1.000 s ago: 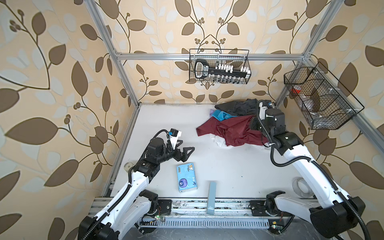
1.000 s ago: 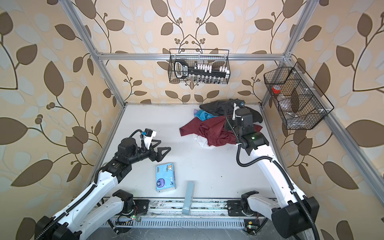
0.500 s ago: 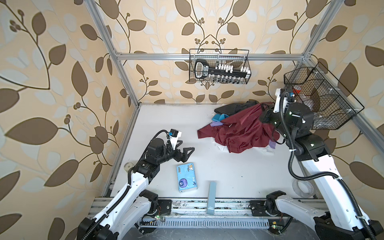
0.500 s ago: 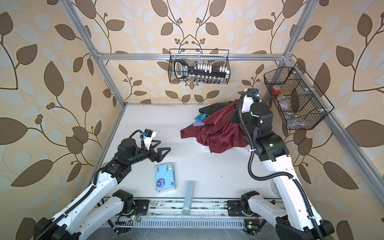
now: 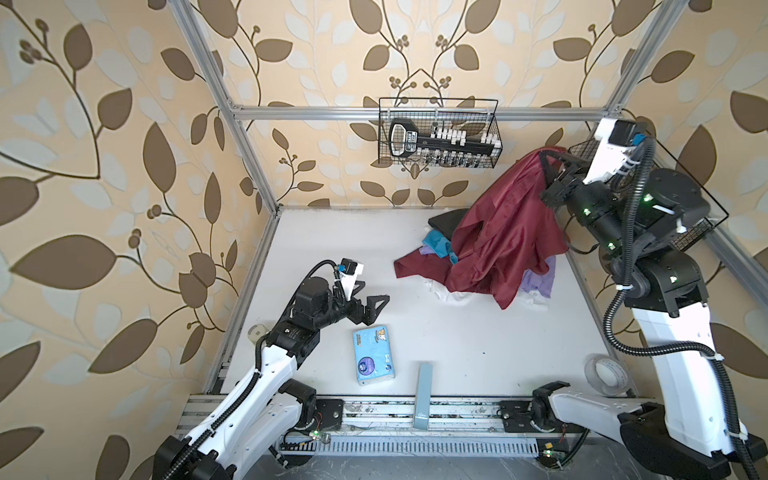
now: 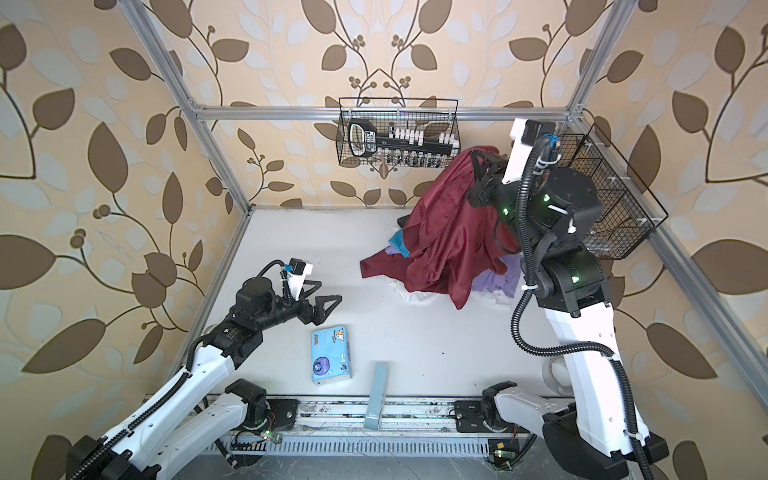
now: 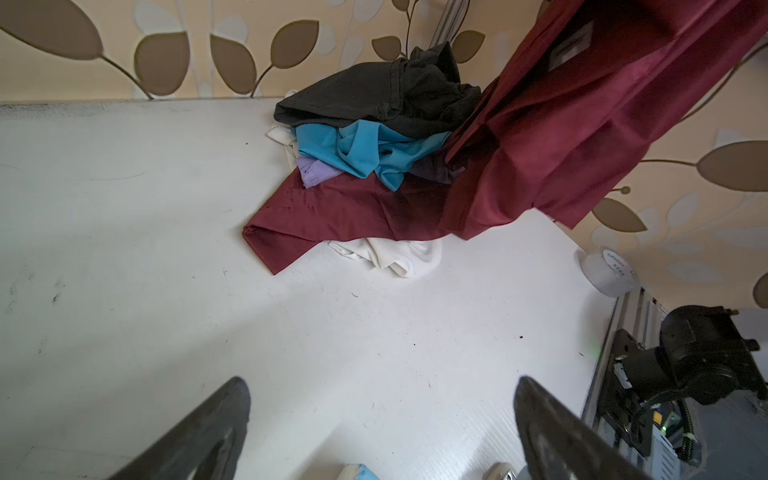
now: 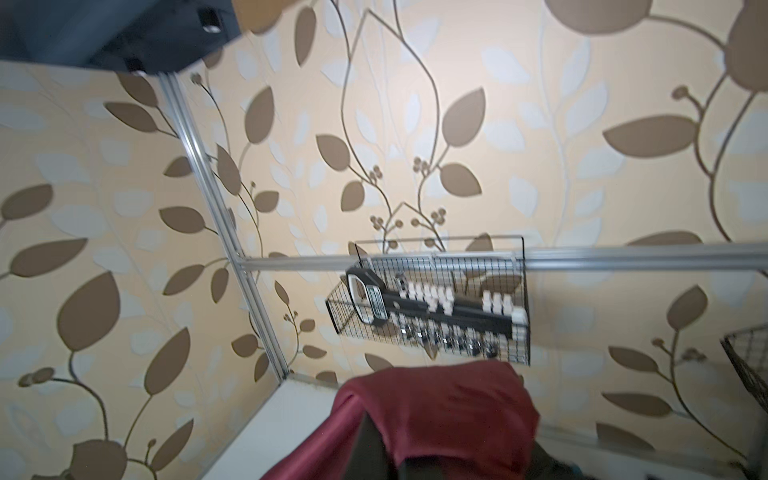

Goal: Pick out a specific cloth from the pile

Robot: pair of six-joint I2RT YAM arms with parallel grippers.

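The lifting step is in hand: the right pincer, pinching the cloth, holds it high, but its hem lies on the pile. Next, I think, it must carry the cloth clear. The left pincer is spread.

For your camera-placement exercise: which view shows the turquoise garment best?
Left wrist view: the turquoise garment shows broadly, folds clear. In both top views the garment is a sliver beside the cloth. The right wrist view misses it.

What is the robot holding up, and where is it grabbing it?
The right hand is shut on the large maroon garment of thin shiny fabric, pinching it at its raised upper end. The left hand is open, holding nothing.
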